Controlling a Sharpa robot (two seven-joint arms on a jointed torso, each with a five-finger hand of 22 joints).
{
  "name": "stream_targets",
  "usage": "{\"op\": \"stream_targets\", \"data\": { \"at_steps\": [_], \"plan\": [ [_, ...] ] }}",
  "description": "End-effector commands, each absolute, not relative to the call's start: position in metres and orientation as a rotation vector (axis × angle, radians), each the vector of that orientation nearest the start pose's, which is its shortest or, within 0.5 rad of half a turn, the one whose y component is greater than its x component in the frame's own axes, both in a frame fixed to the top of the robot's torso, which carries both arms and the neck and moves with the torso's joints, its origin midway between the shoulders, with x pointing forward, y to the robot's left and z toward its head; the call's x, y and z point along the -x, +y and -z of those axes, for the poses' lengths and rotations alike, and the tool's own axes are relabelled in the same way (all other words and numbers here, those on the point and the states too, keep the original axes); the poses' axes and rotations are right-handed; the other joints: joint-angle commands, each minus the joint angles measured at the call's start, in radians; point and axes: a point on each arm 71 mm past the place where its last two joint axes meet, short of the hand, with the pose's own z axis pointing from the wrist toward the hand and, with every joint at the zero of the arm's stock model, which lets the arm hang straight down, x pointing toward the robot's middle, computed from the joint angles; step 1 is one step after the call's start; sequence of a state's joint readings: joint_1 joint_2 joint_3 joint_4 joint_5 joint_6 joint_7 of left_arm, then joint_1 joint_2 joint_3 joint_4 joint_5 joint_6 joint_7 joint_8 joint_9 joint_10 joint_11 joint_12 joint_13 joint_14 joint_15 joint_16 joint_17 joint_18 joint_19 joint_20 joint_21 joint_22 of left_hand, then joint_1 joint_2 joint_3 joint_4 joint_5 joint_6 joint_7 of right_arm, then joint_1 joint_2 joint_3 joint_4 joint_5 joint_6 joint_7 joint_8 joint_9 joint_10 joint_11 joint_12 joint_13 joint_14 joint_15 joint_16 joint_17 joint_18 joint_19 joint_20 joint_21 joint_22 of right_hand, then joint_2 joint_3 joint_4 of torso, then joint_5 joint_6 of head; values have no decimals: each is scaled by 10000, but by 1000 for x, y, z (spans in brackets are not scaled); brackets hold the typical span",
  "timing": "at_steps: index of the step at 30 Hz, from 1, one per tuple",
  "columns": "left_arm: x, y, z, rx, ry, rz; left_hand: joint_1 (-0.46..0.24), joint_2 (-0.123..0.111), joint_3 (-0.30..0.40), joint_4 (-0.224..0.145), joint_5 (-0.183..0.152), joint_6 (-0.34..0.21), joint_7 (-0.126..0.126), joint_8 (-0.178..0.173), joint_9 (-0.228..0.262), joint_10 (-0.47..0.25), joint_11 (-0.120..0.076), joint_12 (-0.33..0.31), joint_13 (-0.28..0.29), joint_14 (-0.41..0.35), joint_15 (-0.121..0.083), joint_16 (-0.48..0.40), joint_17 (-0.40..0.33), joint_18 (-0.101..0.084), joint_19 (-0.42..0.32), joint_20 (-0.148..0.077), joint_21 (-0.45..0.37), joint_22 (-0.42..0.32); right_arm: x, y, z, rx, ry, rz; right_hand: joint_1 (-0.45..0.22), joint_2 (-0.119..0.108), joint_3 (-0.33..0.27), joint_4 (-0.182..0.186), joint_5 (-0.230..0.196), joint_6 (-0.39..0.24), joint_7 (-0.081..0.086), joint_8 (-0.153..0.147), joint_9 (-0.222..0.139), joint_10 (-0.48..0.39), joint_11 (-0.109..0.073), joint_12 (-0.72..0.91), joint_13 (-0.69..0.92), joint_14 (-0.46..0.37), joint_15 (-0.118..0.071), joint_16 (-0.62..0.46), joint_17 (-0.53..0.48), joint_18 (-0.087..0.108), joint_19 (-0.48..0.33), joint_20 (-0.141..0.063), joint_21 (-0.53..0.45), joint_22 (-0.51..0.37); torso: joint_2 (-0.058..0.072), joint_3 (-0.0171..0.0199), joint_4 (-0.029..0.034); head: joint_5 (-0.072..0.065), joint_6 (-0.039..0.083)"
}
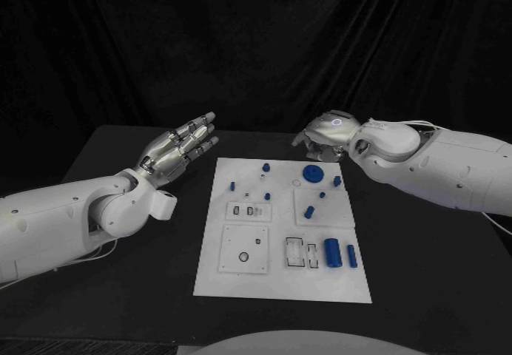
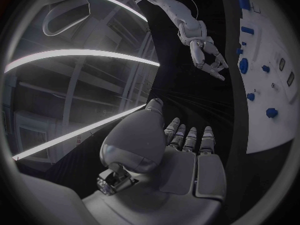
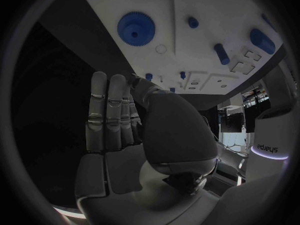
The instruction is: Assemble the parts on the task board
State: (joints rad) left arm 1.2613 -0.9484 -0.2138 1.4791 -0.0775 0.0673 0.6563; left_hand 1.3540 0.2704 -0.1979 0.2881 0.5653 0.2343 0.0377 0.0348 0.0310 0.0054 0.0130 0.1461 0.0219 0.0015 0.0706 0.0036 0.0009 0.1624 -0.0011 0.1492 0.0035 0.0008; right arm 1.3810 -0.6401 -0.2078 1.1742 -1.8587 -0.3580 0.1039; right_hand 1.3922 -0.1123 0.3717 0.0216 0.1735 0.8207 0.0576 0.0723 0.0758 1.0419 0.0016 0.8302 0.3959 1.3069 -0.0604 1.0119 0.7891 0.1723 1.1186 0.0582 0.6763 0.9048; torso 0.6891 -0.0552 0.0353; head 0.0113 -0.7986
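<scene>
fingers [image 1: 197, 133] of our left hand [image 1: 176, 151] are straight, holding nothing, beside the task board [image 1: 280, 270]; our right hand [image 1: 325, 137] hovers empty at its far edge, near the blue gear [image 1: 313, 174], on the tabletop [image 1: 427, 281].

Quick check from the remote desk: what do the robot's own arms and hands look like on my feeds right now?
Both arms have smooth, rounded white shells. Each ends in a silver metallic hand, the left hand and the right hand, with segmented fingers. Thin pale cables run along the right arm near its wrist, where a small ring of light glows. The left arm carries a white block at its wrist. A "sharpa" marking sits on the robot's white body.
</scene>
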Motion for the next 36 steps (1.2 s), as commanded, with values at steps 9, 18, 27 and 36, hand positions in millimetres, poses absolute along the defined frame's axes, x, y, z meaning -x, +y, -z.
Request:
{"op": "stream_targets", "data": {
  "at_steps": [9,18,27,36],
  "plan": [
    [-469,261,195,8594,14395,18428,135,18,83,-2,74,30,207,65,19,44,205,168,26,-10,-90,-26,-4,-81,11,-24,-35,-8,-542,-217,184,6317,15091,-3360,-1904,-31,-969,1370,-188,609,-75,244,192,4946,-379,7105,11203,2259,-278,4790,6640,-890,2825,-310,5403,4335,-52,4,-20,-63,45],
    [-470,262,196,8637,14483,18420,139,23,97,3,78,357,345,162,65,50,283,213,30,-8,-91,-19,-1,-61,11,-15,-35,-8,-538,-225,202,6047,15543,-3145,-2271,-54,-1294,1870,35,800,-181,276,391,5289,-506,7406,11749,2595,-455,5447,7590,-1455,4053,-522,7944,6061,-39,45,-47,7,9],
    [-470,262,197,8668,14577,18463,143,29,106,2,84,431,376,191,74,52,317,231,32,-7,-84,-17,0,-58,11,-4,-35,-8,-536,-224,206,6109,15467,-3292,-2179,-57,-1223,1991,967,419,-210,138,627,5289,-514,7406,11749,2639,-454,5589,7817,-1580,4255,-512,8455,6407,-25,27,-16,-20,40],
    [-470,262,198,8713,14702,18479,155,31,120,-2,94,579,432,248,91,57,376,261,35,-8,-82,-18,-1,-47,11,12,-35,-8,-538,-224,208,6087,15539,-3215,-1885,-31,-1096,1730,1041,-41,-278,-5,701,5289,-568,7406,11749,2639,-495,5589,7817,-1565,4222,-538,8410,6399,-43,16,-24,-5,-12]
  ]
}}
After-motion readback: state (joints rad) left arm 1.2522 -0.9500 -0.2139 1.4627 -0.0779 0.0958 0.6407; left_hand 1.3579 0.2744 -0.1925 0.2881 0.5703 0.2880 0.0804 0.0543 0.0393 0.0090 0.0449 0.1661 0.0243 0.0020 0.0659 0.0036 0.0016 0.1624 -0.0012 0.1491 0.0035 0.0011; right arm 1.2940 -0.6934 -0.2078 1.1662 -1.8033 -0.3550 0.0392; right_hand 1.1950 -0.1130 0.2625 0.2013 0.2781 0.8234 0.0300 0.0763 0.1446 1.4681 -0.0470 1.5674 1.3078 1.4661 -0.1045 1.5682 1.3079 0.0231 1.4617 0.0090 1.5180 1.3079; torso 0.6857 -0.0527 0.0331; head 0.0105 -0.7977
